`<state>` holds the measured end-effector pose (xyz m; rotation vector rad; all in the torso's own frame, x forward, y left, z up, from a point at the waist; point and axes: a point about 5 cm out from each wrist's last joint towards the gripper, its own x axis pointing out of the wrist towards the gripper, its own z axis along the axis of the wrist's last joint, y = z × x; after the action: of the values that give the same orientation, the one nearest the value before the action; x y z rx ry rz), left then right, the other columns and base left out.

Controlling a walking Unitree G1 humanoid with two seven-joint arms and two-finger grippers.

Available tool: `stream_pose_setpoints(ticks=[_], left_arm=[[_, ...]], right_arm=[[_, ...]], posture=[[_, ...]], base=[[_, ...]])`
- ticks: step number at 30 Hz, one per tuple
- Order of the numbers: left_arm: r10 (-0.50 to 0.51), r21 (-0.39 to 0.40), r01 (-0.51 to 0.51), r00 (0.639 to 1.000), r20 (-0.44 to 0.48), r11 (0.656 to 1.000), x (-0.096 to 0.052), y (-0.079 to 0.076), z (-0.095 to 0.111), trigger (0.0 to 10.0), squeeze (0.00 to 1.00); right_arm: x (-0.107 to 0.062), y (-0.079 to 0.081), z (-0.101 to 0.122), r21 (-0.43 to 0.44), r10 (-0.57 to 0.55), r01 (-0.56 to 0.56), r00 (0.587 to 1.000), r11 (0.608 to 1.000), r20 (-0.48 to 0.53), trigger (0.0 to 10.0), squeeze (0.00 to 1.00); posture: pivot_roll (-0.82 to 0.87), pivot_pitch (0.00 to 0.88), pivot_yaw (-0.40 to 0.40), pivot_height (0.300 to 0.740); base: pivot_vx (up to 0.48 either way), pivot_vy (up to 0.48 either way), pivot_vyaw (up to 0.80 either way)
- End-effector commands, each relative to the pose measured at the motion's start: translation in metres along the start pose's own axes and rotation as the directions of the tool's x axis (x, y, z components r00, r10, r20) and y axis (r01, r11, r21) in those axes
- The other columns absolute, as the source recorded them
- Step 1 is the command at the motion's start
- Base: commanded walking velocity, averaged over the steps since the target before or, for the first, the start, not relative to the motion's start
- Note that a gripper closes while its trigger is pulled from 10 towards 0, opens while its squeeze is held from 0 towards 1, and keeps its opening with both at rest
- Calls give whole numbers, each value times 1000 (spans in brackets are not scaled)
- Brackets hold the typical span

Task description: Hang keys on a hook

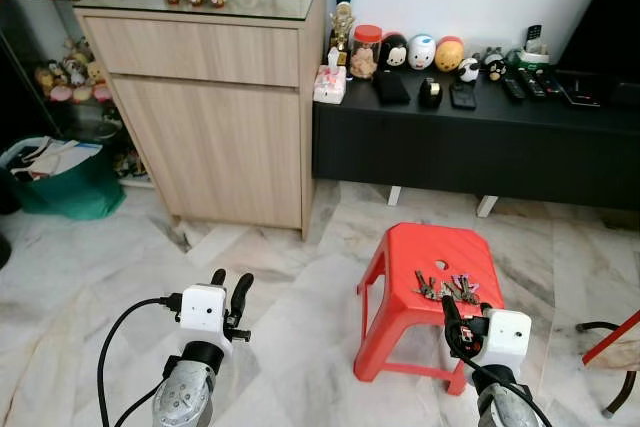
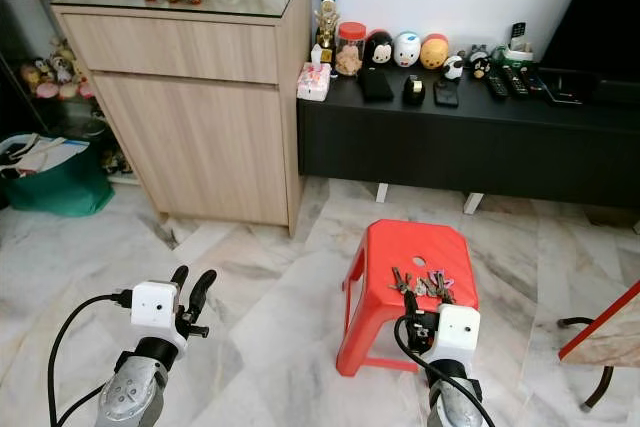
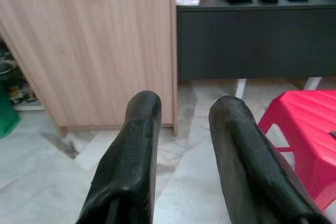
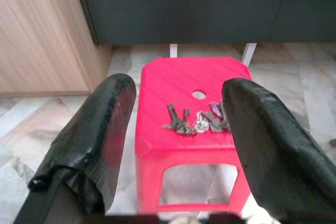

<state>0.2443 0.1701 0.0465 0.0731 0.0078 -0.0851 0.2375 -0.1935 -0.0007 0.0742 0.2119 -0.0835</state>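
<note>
A bunch of keys [image 1: 447, 288] lies on the near part of a red plastic stool [image 1: 425, 247], just in front of the stool's small centre hole. My right gripper [image 1: 455, 319] hovers high, well above and short of the stool's near edge, still short of the keys. In the right wrist view its fingers [image 4: 97, 129] stand wide open, with the keys [image 4: 197, 120] between and beyond them, untouched. My left gripper [image 1: 231, 280] is held out over the marble floor to the left of the stool, open and holding nothing.
A light wooden cabinet [image 1: 210, 117] with a glass top stands at the back left. A low black console [image 1: 470, 147] with figurines and remotes runs along the wall. A green bag [image 1: 60, 187] sits at far left. A red-edged object [image 1: 612, 339] juts in at right.
</note>
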Motion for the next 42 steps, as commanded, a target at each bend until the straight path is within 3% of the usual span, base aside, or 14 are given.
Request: stream_pose_setpoints(ticks=[1, 6, 19, 34, 42], left_arm=[[-18, -9, 18, 1000, -3, 1000, -2, -3, 0, 10000, 0], [-13, -13, 13, 1000, -9, 1000, -5, -3, 2, 10000, 0], [-33, -3, 33, 999, -4, 999, -3, -4, 4, 10000, 0], [-34, 17, 35, 999, -17, 999, -2, -4, 3, 10000, 0], [-27, 18, 27, 1000, -14, 999, -2, -4, 4, 10000, 0]], right_arm=[[8, 1, 13, -13, 12, -12, 999, 1000, 34, 10000, 0], [13, -4, 20, -8, -8, 8, 999, 1000, 36, 10000, 0], [15, 6, 22, 16, -11, 10, 999, 1000, 34, 10000, 0], [16, 4, 22, 12, -17, 17, 1000, 1000, 13, 10000, 0], [17, 6, 21, 11, -16, 16, 1000, 1000, -1, 10000, 0]], posture=[[-67, 0, -32, 740], [-59, 0, -34, 740], [-55, 0, -29, 740], [-52, 0, -38, 740], [-49, 0, -42, 740]], base=[[281, 0, 0], [297, 0, 0], [295, 0, 0], [0, 0, 0], [0, -456, 0]])
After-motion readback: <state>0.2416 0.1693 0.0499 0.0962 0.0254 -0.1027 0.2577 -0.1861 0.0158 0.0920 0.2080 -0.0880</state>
